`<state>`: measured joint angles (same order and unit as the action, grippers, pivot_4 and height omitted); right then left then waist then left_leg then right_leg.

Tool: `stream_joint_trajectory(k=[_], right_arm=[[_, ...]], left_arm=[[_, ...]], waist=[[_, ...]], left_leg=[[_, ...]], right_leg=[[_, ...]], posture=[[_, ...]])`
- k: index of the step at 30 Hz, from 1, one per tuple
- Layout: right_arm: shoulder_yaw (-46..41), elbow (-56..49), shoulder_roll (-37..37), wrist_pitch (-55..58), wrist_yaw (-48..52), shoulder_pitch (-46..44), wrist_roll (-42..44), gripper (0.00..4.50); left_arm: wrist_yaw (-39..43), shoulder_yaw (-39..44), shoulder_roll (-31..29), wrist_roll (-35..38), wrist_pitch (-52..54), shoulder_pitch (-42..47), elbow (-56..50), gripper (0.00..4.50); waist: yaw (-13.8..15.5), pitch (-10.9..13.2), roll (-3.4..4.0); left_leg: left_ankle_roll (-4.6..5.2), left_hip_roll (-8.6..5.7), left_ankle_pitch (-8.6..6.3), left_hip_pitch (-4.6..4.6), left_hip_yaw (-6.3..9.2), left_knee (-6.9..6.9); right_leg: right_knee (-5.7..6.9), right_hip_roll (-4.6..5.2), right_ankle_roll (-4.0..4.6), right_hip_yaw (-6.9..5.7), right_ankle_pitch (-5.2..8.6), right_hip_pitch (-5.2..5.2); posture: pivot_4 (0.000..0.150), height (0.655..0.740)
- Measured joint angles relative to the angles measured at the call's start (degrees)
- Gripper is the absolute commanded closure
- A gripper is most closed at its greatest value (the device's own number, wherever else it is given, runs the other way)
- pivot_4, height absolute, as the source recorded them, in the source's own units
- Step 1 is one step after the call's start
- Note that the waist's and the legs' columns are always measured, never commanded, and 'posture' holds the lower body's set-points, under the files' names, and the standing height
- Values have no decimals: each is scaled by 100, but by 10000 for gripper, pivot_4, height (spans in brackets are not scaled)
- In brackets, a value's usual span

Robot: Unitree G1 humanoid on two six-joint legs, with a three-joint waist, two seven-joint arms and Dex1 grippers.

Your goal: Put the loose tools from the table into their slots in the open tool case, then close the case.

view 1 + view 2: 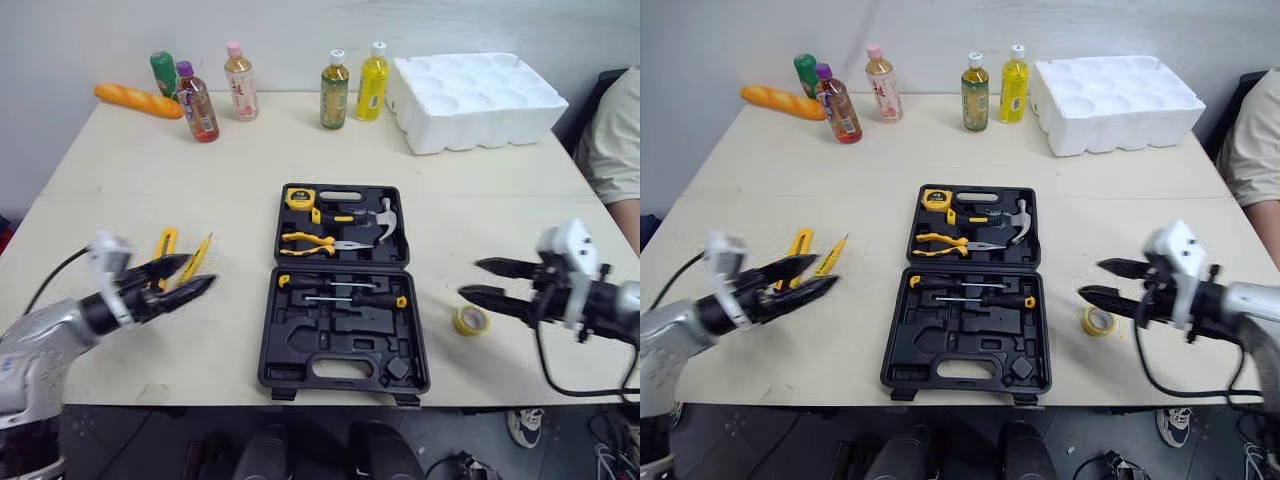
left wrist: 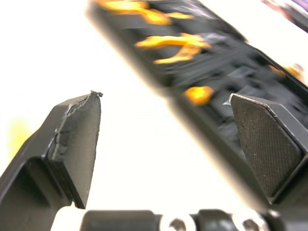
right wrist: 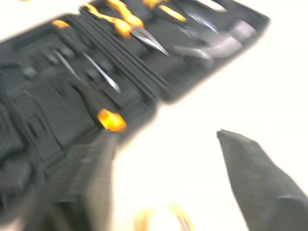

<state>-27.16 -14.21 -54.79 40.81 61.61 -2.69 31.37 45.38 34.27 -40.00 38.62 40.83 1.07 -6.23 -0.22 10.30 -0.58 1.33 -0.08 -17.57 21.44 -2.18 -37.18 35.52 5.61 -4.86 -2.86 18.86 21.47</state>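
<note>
Open tool case sits mid-bench, lid flat so the slots face up. Yellow tools lie at its 9 o'clock, tape roll at 4. Left claw and right claw gape wide, empty, each beside its nearest pick, I'd guess

I have both arms held out in front, forearms low and roughly level. My left gripper has its two black fingers spread apart, tips aimed inward toward the right gripper. In the left wrist view its textured pads stand wide with a clear gap between them. The silver left forearm runs back and outward behind it, with the white left wrist block just behind the fingers. The right gripper mirrors this: fingers parted, one above the other, tips pointing inward at the left one. The white right wrist block sits directly behind them, and a black cable loops down below that wrist.
</note>
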Motion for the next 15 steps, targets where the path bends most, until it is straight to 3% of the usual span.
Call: stream_joint_trajectory(k=[6,15], right_arm=[[-872,1591,-544,-549,106,362,-434,348],[-684,2603,-606,-1312,192,97,-733,348]], left_arm=[[-370,1360,-77,-329,-479,-1269,616,0],[-718,1587,-130,-507,-837,-1356,925,0]], waist=[[3,0,1],[-7,5,19]], left_leg=[[-8,2,-5,-7,0,11],[-32,2,-21,-3,0,21]], right_leg=[[-2,7,15,6,8,6],[-5,14,21,3,11,13]], posture=[[1500,7384],[1500,7384]])
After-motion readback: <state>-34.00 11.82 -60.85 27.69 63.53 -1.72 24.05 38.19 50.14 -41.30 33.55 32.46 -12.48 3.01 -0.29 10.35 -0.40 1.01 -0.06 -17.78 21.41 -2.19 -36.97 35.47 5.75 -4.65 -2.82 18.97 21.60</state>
